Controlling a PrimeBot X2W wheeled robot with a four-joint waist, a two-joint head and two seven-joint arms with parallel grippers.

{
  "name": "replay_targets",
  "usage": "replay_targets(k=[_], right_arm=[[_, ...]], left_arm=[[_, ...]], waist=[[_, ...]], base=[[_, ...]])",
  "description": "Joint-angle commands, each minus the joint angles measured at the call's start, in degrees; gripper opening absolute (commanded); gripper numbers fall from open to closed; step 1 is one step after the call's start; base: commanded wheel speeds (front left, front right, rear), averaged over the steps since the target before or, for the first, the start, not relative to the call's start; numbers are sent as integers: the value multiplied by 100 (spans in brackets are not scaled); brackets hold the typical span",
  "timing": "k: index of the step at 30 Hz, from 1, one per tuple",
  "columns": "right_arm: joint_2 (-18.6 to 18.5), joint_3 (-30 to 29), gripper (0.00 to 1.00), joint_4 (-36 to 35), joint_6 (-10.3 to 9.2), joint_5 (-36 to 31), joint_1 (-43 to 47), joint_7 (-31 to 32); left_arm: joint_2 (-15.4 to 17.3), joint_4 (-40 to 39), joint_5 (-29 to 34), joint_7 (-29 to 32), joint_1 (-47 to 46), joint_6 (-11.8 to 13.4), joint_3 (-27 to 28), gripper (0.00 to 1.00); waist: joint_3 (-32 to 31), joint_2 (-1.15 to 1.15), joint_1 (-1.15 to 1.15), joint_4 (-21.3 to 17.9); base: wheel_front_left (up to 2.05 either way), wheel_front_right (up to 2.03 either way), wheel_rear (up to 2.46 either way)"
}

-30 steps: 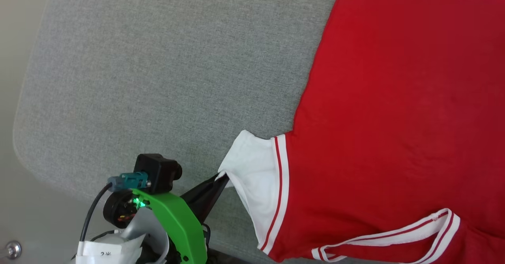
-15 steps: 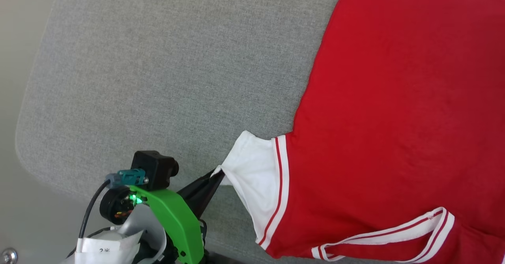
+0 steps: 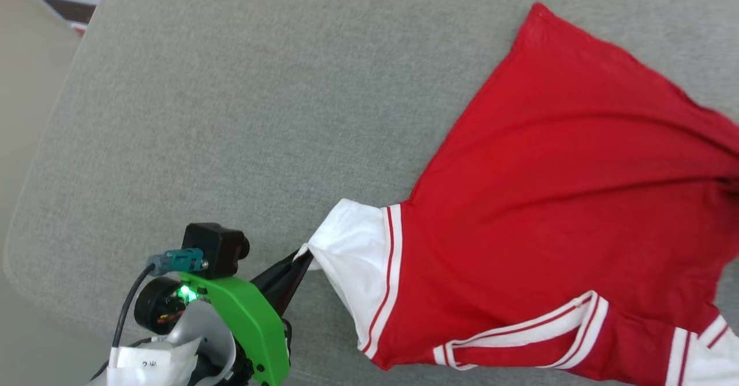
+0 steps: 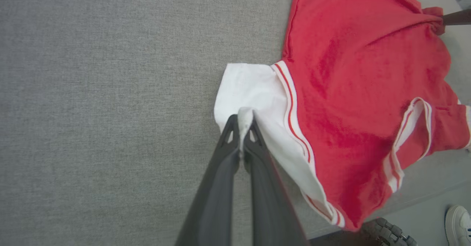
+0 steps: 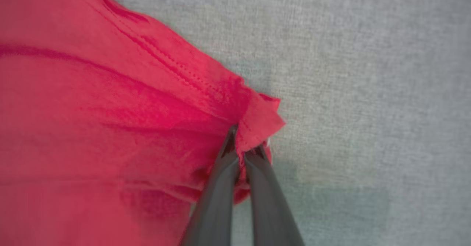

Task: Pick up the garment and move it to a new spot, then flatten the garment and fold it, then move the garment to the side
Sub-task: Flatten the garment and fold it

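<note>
- Garment (image 3: 548, 190) lay across the right part of a grey cushion (image 3: 231, 115) (its plain red side up), with creases drawn toward its far right edge.
- Left gripper (image 3: 302, 259) had its fingers closed on the outer edge of the white sleeve (image 3: 352, 253). In the left wrist view a fold of white cloth stood pinched between the tips.
- Right gripper (image 5: 244, 148) had its fingers closed on a bunched corner of the red hem (image 5: 257, 121).
- The striped collar (image 3: 519, 334) lay near the cushion's front edge, and a second sleeve (image 3: 704, 354) showed at the lower right of the head view.
- Grey fabric stretched away to the left of the held sleeve.
- A green bracket (image 3: 248, 322) carrying a black camera (image 3: 213, 247) sat on the left wrist, in front of the cushion's near edge.
- Past that edge, the left wrist view showed floor (image 4: 427, 216), a person's white shoe (image 4: 458, 224) and a grey ribbed part (image 4: 386, 233) that I could not identify.
</note>
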Motion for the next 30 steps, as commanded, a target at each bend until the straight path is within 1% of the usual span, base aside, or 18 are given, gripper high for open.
replay_targets(k=[1,5,10,13,17,18,23,27,30], right_arm=[[38,-25,0,90,-6,25,331,-17],[130,-93,0,-83,-6,185,807,-157],[244,-111,0,-507,-6,389,1428,-283],[331,-226,0,-1088,-6,497,2088,-358],[471,-452,0,-1523,-6,563,2663,-378],[549,-565,0,-1719,-6,566,2959,-365],[866,-859,0,-2131,-6,585,3605,-371],[1140,-1027,0,-2235,-6,566,3909,-417],[1225,-1039,0,-2217,-6,519,3998,-483]], left_arm=[[4,33,-50,-38,99,30,-2,0],[-38,128,-131,-133,238,60,19,0],[-158,292,-249,-313,418,85,60,0],[-249,455,-300,-489,545,130,110,0],[-369,576,-356,-652,631,144,156,0],[-440,634,-389,-716,673,134,159,0],[-616,799,-394,-875,701,113,152,0],[-753,895,-430,-967,696,55,148,0],[-776,951,-421,-973,650,22,143,0]], waist=[[-525,0,0,-470],[-830,0,0,-740],[-1169,0,0,-1035],[-1397,0,0,-1271],[-1520,0,0,-1381],[-1568,0,0,-1421],[-1642,0,0,-1464],[-1642,0,0,-1474],[-1591,0,0,-1465]], base=[[0,0,0],[0,0,0],[0,0,0],[0,0,0],[0,0,0],[0,0,0],[0,0,0],[0,0,0],[0,0,0]])
